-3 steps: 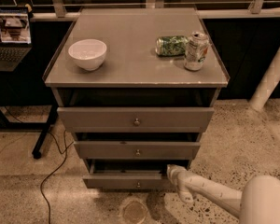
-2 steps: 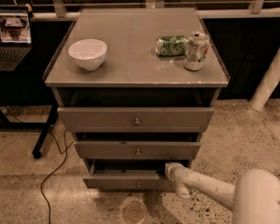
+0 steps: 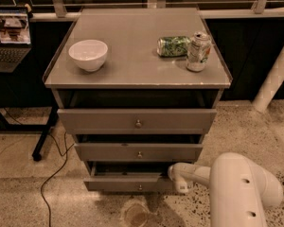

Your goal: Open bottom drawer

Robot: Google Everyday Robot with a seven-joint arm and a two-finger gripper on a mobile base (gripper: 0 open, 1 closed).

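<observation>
Camera view, looking down at the front of the furniture: the pincer sits low at the right end of the bottom drawer, pressed against or overlapping that end of its front. Whether the pincer is wide or narrow cannot be told. Its white arm reaches in from the lower right corner, its thick rounded casing filling that part of the view.

The bottom drawer is the lowest and narrowest of three grey fronts, just above the speckled floor. It stands out a little from the carcass, with a dark gap above it. Its small round knob is at the centre of the front, to the left of the pincer and apart from it.

Above it come the middle drawer and the wider top drawer, each with a central knob and each slightly pulled out.

On the grey desk stand a white bowl at the left and an upright drink can at the right. A crumpled green can lies on its side just beside the upright one.

An open laptop shows at the left edge, and a black cable trails over the floor below it.
</observation>
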